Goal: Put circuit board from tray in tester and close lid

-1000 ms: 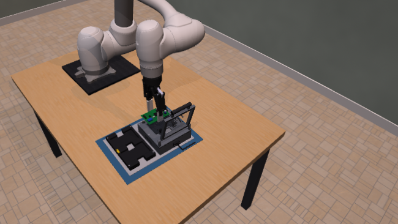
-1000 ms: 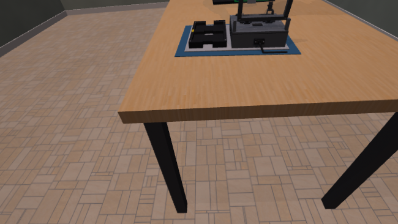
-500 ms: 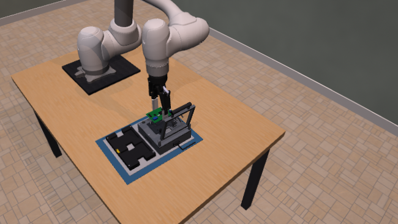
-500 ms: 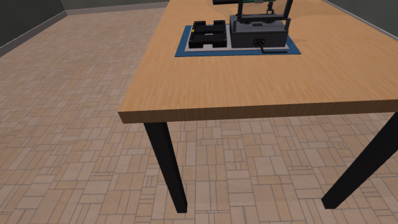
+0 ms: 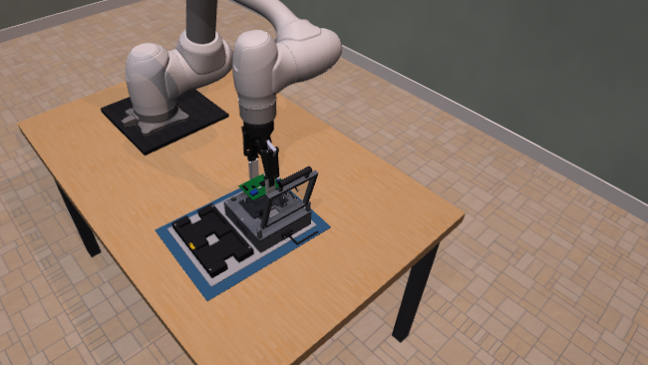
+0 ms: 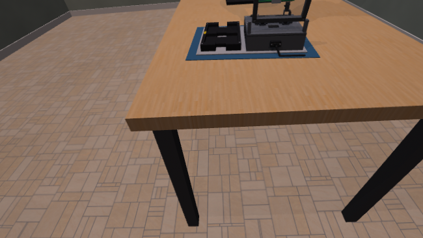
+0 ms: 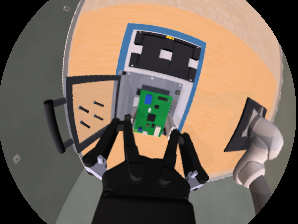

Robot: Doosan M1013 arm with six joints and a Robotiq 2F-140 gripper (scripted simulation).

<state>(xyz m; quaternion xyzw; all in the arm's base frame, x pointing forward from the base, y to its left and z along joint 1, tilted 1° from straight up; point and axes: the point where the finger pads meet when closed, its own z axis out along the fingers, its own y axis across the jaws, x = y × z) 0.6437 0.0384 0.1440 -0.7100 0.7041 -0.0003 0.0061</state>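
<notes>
The top view looks steeply down from above one corner of the bench (image 5: 349, 189) (image 6: 276, 88) (image 7: 220, 60), far enough back to include the arm's base. The exterior view faces the bench's end, closer in, cropping the tester (image 5: 286, 229) (image 6: 276, 40) (image 7: 187, 90). The wrist view looks down past the end effector (image 5: 261, 162) (image 7: 150, 125); all three share tester and tray (image 5: 214, 239) (image 6: 221, 43) (image 7: 165, 62).

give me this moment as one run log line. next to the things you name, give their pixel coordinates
jaws (image 5: 262, 183): shut on board | board (image 5: 254, 187) (image 7: 155, 111): held above tester (image 5: 285, 236) (image 6: 274, 41) (image 7: 180, 84) | lid (image 5: 267, 211) (image 6: 255, 11) (image 7: 95, 78): open | tray (image 5: 231, 266) (image 6: 207, 45) (image 7: 146, 56): both pockets empty
</notes>
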